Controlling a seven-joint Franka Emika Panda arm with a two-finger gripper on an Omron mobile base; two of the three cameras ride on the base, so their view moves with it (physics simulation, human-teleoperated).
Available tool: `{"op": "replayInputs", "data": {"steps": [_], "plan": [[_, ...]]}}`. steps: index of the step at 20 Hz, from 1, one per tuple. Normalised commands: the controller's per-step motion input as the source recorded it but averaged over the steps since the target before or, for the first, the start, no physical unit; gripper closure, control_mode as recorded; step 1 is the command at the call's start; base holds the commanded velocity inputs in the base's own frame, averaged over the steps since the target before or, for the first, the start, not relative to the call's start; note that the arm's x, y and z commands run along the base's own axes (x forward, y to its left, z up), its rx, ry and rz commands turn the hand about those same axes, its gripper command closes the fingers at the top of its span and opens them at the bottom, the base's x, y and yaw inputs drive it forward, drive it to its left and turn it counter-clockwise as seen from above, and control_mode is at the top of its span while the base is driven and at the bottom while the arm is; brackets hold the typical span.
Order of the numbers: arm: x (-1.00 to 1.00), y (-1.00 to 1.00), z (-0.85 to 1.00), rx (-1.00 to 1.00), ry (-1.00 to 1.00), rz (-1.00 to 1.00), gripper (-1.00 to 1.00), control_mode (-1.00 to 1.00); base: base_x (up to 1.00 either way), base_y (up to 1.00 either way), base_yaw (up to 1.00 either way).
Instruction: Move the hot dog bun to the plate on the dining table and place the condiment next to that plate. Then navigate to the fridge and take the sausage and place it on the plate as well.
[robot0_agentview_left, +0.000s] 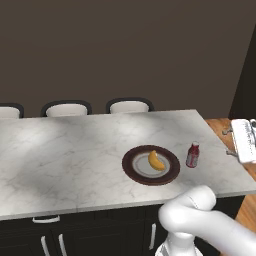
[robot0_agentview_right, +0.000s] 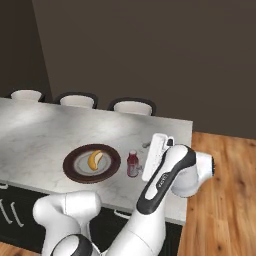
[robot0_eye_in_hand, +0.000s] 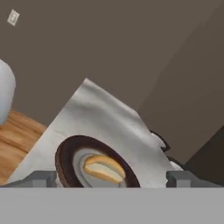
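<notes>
Apart from the name PANDA on the robot arm, no legible text, brand, number or sign is found in any view. A pale label band is seen on the condiment (robot0_agentview_left: 193, 155), just beside the plate (robot0_agentview_left: 131, 168) on the dining table (robot0_agentview_left: 60, 150), but nothing can be read on it; any printing is too small and blurred to be made out.

1. Three chairs with dark frames and pale seats, the first chair (robot0_agentview_left: 8, 111), the second chair (robot0_agentview_left: 66, 108) and the third chair (robot0_agentview_left: 129, 106), stand in a row along the far side.
2. A plain dark wall (robot0_agentview_left: 125, 50) rises behind them.
3. A wooden floor (robot0_agentview_right: 220, 200) lies to the right.
4. Dark cabinet fronts with pale handles (robot0_agentview_left: 46, 219) show below the near edge.
</notes>
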Motion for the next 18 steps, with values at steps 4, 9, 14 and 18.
{"op": "replayInputs", "data": {"steps": [4, 9, 14, 18], "plan": [[-0.40, 0.29, 0.59, 0.00, 0.11, -0.28, -1.00, -1.00, 0.00, 0.00, 0.00], [-0.22, 0.47, 0.40, 0.00, 0.23, -0.37, -1.00, -1.00, 0.00, 0.00, 0.00], [-0.05, 0.60, 0.20, 0.00, 0.26, -0.51, -1.00, -1.00, 0.00, 0.00, 0.00], [-0.01, 0.67, 0.09, 0.00, 0.21, -0.60, -1.00, -1.00, 0.00, 0.00, 0.00]]}}
